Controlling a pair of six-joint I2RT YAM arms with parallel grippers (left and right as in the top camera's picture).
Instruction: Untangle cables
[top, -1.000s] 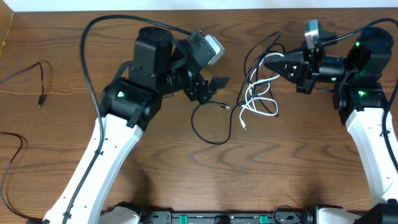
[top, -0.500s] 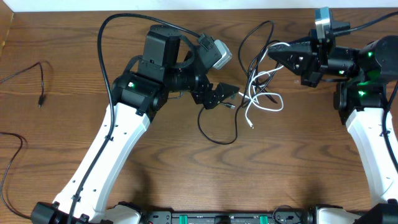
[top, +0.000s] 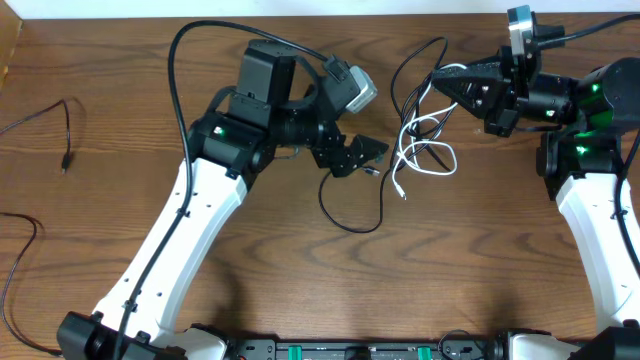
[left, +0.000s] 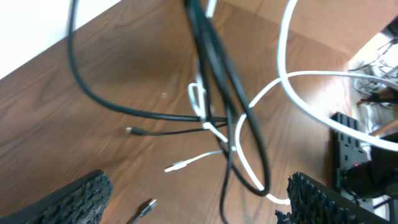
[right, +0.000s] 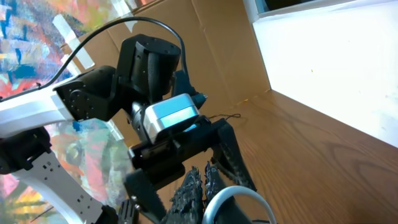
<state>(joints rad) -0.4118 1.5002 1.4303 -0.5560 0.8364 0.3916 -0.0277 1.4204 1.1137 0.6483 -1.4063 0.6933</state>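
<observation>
A tangle of black cables (top: 412, 75) and one white cable (top: 420, 160) hangs and lies at the table's back centre-right. My right gripper (top: 440, 82) is shut on the cables and holds the top of the bunch above the table; in the right wrist view its jaws (right: 202, 186) pinch a white loop (right: 239, 198). My left gripper (top: 362, 157) is open just left of the bunch, over a black loop (top: 350, 218). In the left wrist view the jaws (left: 196, 202) frame black strands (left: 214, 56), the white cable (left: 292, 78) and small plugs (left: 144, 207).
A separate black cable (top: 55, 125) lies at the far left of the wooden table (top: 450, 270), and another black cable (top: 15, 265) at the left edge. A thick black wire (top: 180, 50) arcs over the left arm.
My left gripper has moved right, closer to the bunch. My right gripper has drawn the cables slightly right and up, stretching the tangle.
</observation>
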